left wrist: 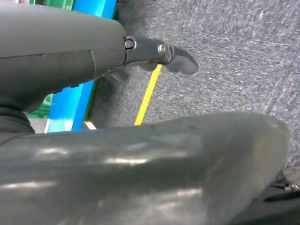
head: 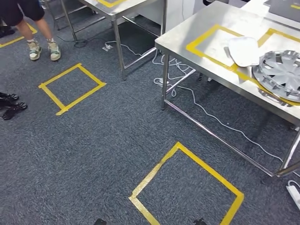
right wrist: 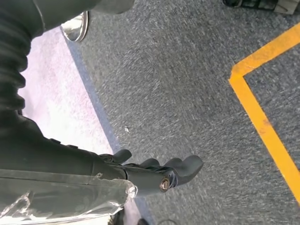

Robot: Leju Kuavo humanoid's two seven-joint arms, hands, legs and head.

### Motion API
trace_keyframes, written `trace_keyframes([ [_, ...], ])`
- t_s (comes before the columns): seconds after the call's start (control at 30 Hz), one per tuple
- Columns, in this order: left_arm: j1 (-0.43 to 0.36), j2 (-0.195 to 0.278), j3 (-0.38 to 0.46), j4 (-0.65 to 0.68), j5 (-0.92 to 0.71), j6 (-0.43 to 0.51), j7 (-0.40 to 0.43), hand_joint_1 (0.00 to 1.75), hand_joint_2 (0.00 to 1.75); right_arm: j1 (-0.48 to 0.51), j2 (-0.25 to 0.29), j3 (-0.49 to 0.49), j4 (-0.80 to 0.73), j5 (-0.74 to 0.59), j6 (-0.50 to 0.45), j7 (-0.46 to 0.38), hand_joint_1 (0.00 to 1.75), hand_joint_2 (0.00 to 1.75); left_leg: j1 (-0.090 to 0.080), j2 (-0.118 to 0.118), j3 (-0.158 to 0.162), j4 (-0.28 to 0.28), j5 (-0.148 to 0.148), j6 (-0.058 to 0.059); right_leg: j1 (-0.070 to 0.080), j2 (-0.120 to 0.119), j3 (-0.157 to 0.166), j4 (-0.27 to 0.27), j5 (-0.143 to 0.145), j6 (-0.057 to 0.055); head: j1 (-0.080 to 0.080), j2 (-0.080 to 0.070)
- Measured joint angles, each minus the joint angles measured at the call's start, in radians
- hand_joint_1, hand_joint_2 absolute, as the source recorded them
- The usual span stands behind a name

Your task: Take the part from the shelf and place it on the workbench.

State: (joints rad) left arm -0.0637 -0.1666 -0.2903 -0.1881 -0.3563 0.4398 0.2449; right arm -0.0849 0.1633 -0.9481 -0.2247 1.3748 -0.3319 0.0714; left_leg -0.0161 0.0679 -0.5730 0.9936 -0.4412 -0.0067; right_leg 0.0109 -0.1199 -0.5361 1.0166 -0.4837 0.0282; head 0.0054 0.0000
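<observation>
Your steel workbench carries a white panel and a silver hubcap near its right edge.

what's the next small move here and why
Probably step toward the stainless steel workbench. It stands ahead and to the right, across the grey carpet. Both hands hang over the floor: the left hand and the right hand each have straight fingers with nothing visibly between them.
</observation>
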Motion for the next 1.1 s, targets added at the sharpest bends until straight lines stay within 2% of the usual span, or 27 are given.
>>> trace_keyframes([
  [0.03, 0.002, 0.000, 0.000, 0.000, 0.000, 0.001, 0.000, 0.00, 0.00, -0.001, 0.000, 0.000, 0.000, 0.000, 0.000, 0.000, 0.00, 1.75, 0.001, -0.012, 0.000, -0.002, 0.003, 0.006, -0.001, -0.004, 0.002, 0.000, -0.003, 0.005, 0.001, 0.000],
  [0.07, 0.005, 0.000, 0.000, 0.000, 0.000, 0.002, 0.000, 0.00, 0.00, -0.002, 0.000, 0.000, 0.000, 0.000, 0.000, 0.001, 0.00, 1.75, 0.003, -0.024, 0.000, -0.005, 0.005, 0.011, -0.003, 0.009, 0.000, 0.010, -0.013, 0.010, 0.003, 0.000],
  [0.1, 0.006, 0.000, 0.000, 0.000, 0.000, 0.003, 0.000, 0.00, 0.00, -0.002, 0.000, 0.000, 0.000, 0.000, 0.000, 0.001, 0.00, 1.75, 0.006, -0.036, 0.001, -0.008, 0.008, 0.017, -0.005, 0.034, -0.011, 0.038, -0.032, 0.016, 0.005, 0.000],
  [0.17, 0.004, -0.001, 0.000, 0.000, 0.000, 0.004, 0.000, 0.00, 0.00, 0.000, 0.000, 0.000, 0.000, 0.001, 0.000, 0.001, 0.00, 1.75, 0.009, -0.061, -0.001, -0.009, 0.011, 0.025, -0.008, 0.095, -0.065, 0.158, -0.095, 0.023, 0.011, 0.000],
  [0.2, 0.003, -0.001, 0.000, 0.000, 0.000, 0.004, 0.000, 0.00, 0.00, 0.002, 0.000, 0.000, 0.000, 0.000, 0.000, 0.001, 0.00, 1.75, 0.010, -0.075, -0.002, -0.009, 0.012, 0.027, -0.009, 0.110, -0.099, 0.227, -0.124, 0.025, 0.013, 0.000],
  [0.23, 0.003, -0.001, 0.000, 0.000, 0.000, 0.004, 0.000, 0.00, 0.00, 0.003, 0.000, 0.000, 0.000, 0.000, 0.000, 0.002, 0.00, 1.75, 0.010, -0.090, -0.003, -0.009, 0.013, 0.028, -0.010, 0.116, -0.124, 0.276, -0.137, 0.027, 0.014, 0.000],
  [0.27, 0.005, -0.001, 0.000, 0.000, 0.000, 0.004, 0.000, 0.00, 0.00, 0.005, 0.000, 0.000, 0.000, 0.000, 0.000, 0.002, 0.00, 1.75, 0.010, -0.105, -0.003, -0.009, 0.014, 0.027, -0.012, 0.118, -0.133, 0.290, -0.131, 0.028, 0.014, 0.000],
  [0.3, 0.006, -0.001, 0.000, 0.000, 0.000, 0.004, 0.000, 0.00, 0.00, 0.005, 0.000, 0.000, 0.000, -0.001, 0.000, 0.003, 0.00, 1.75, 0.011, -0.120, -0.003, -0.008, 0.015, 0.025, -0.014, 0.121, -0.123, 0.263, -0.105, 0.029, 0.014, 0.000],
  [0.33, 0.006, -0.001, 0.000, 0.000, 0.000, 0.004, 0.000, 0.00, 0.00, 0.005, 0.000, 0.000, 0.000, -0.001, 0.000, 0.004, 0.00, 1.75, 0.013, -0.135, -0.002, -0.007, 0.016, 0.022, -0.018, 0.129, -0.095, 0.202, -0.068, 0.030, 0.014, 0.000],
  [0.4, 0.005, -0.001, 0.000, 0.000, 0.000, 0.004, 0.000, 0.00, 0.00, 0.004, 0.000, 0.000, 0.000, -0.001, 0.000, 0.006, 0.00, 1.75, 0.014, -0.164, -0.006, -0.002, 0.017, 0.012, -0.029, 0.178, -0.032, 0.067, -0.014, 0.033, 0.014, 0.000],
  [0.43, 0.003, -0.001, 0.000, 0.000, 0.000, 0.004, 0.000, 0.00, 0.00, 0.004, 0.001, 0.000, 0.000, 0.000, 0.000, 0.007, 0.00, 1.75, 0.015, -0.176, -0.010, 0.000, 0.019, 0.005, -0.033, 0.199, -0.013, 0.027, -0.005, 0.032, 0.014, 0.000],
  [0.47, 0.003, 0.000, 0.000, 0.000, 0.000, 0.004, 0.000, 0.00, 0.00, 0.004, 0.001, 0.000, 0.001, 0.000, 0.000, 0.007, 0.00, 1.75, 0.016, -0.187, -0.015, 0.000, 0.021, -0.002, -0.033, 0.211, -0.006, 0.010, -0.006, 0.027, 0.015, 0.000],
  [0.53, 0.006, 0.000, 0.000, 0.001, 0.000, 0.003, 0.000, 0.00, 0.00, 0.002, 0.001, 0.000, 0.001, -0.001, 0.002, 0.007, 0.00, 1.75, 0.021, -0.201, -0.023, -0.002, 0.028, -0.015, -0.029, 0.194, -0.004, 0.007, -0.002, 0.011, 0.015, 0.000],
  [0.57, 0.007, 0.000, 0.000, 0.001, 0.000, 0.002, 0.000, 0.00, 0.00, 0.001, 0.001, -0.001, 0.001, 0.000, 0.005, 0.007, 0.00, 1.75, 0.021, -0.188, -0.028, 0.003, 0.024, -0.020, -0.028, 0.182, -0.004, 0.006, 0.001, 0.004, 0.014, 0.000],
  [0.6, 0.006, 0.000, 0.000, 0.001, 0.000, 0.001, 0.000, 0.00, 0.00, 0.001, 0.001, -0.001, 0.001, 0.000, 0.007, 0.006, 0.00, 1.75, 0.020, -0.164, -0.040, 0.025, 0.009, -0.024, -0.027, 0.169, -0.004, 0.004, 0.003, -0.003, 0.011, 0.000],
  [0.67, 0.004, 0.000, 0.000, 0.002, 0.000, 0.000, 0.000, 0.00, 0.00, 0.003, 0.001, -0.002, 0.001, 0.001, 0.011, 0.004, 0.00, 1.75, 0.016, -0.106, -0.089, 0.128, -0.051, -0.028, -0.023, 0.139, -0.004, 0.002, 0.004, -0.012, 0.004, 0.000],
  [0.7, 0.002, 0.000, 0.000, 0.002, 0.000, 0.000, 0.000, 0.00, 0.00, 0.005, 0.001, -0.002, 0.001, 0.001, 0.012, 0.003, 0.00, 1.75, 0.016, -0.093, -0.122, 0.197, -0.083, -0.030, -0.020, 0.123, -0.004, 0.002, 0.003, -0.015, 0.002, 0.000],
  [0.73, 0.003, 0.000, 0.000, 0.002, 0.000, 0.000, 0.000, 0.00, 0.00, 0.007, 0.001, -0.002, 0.001, 0.001, 0.014, 0.003, 0.00, 1.75, 0.016, -0.086, -0.147, 0.250, -0.101, -0.030, -0.018, 0.106, -0.004, 0.002, 0.002, -0.017, 0.002, 0.000],
  [0.77, 0.004, 0.001, 0.000, 0.002, 0.000, 0.000, 0.000, 0.00, 0.00, 0.007, 0.001, -0.003, 0.001, 0.001, 0.014, 0.004, 0.00, 1.75, 0.016, -0.083, -0.158, 0.276, -0.103, -0.030, -0.017, 0.091, -0.004, 0.002, 0.001, -0.018, 0.002, 0.000],
  [0.8, 0.005, 0.001, 0.000, 0.002, 0.000, 0.000, 0.000, 0.00, 0.00, 0.006, 0.001, -0.003, 0.001, 0.002, 0.015, 0.004, 0.00, 1.75, 0.016, -0.081, -0.150, 0.264, -0.086, -0.028, -0.015, 0.077, -0.003, 0.002, 0.000, -0.019, 0.002, 0.000],
  [0.83, 0.006, 0.002, 0.000, 0.002, 0.000, 0.000, 0.000, 0.00, 0.00, 0.005, 0.001, -0.003, 0.001, 0.002, 0.016, 0.004, 0.00, 1.75, 0.015, -0.073, -0.124, 0.218, -0.056, -0.026, -0.015, 0.065, -0.001, 0.002, -0.001, -0.018, 0.002, 0.000],
  [0.9, 0.005, 0.002, 0.000, 0.002, -0.001, 0.000, 0.000, 0.00, 0.00, 0.003, 0.001, -0.004, 0.001, 0.002, 0.017, 0.004, 0.00, 1.75, 0.009, -0.023, -0.052, 0.089, -0.003, -0.019, -0.010, 0.044, 0.003, 0.004, -0.006, -0.013, 0.001, 0.000],
  [0.97, 0.001, 0.001, 0.000, 0.002, -0.001, 0.000, 0.000, 0.00, 0.00, 0.003, 0.001, -0.004, 0.001, 0.002, 0.017, 0.005, 0.00, 1.75, 0.002, 0.015, -0.014, 0.015, 0.008, -0.009, -0.004, 0.023, 0.005, 0.005, -0.012, -0.005, 0.002, 0.000],
  [1.03, 0.001, 0.000, 0.000, 0.002, -0.001, 0.000, 0.000, 0.00, 0.00, 0.001, 0.001, -0.004, 0.001, 0.002, 0.017, 0.005, 0.00, 1.75, 0.000, -0.002, -0.013, 0.004, 0.005, 0.001, -0.001, 0.001, 0.011, 0.002, -0.018, 0.003, 0.004, 0.000],
  [1.07, 0.003, 0.001, 0.000, 0.002, -0.001, 0.000, 0.000, 0.00, 0.00, 0.000, 0.001, -0.004, 0.001, 0.002, 0.017, 0.005, 0.00, 1.75, 0.002, -0.014, -0.012, 0.002, 0.006, 0.005, -0.003, 0.006, 0.013, 0.006, -0.023, 0.009, 0.005, 0.000],
  [1.1, 0.005, 0.001, 0.000, 0.002, -0.001, 0.000, 0.000, 0.00, 0.00, -0.001, 0.001, -0.004, 0.001, 0.002, 0.017, 0.005, 0.00, 1.75, 0.004, -0.026, -0.011, 0.000, 0.007, 0.010, -0.005, 0.025, 0.008, 0.023, -0.037, 0.014, 0.007, 0.000],
])
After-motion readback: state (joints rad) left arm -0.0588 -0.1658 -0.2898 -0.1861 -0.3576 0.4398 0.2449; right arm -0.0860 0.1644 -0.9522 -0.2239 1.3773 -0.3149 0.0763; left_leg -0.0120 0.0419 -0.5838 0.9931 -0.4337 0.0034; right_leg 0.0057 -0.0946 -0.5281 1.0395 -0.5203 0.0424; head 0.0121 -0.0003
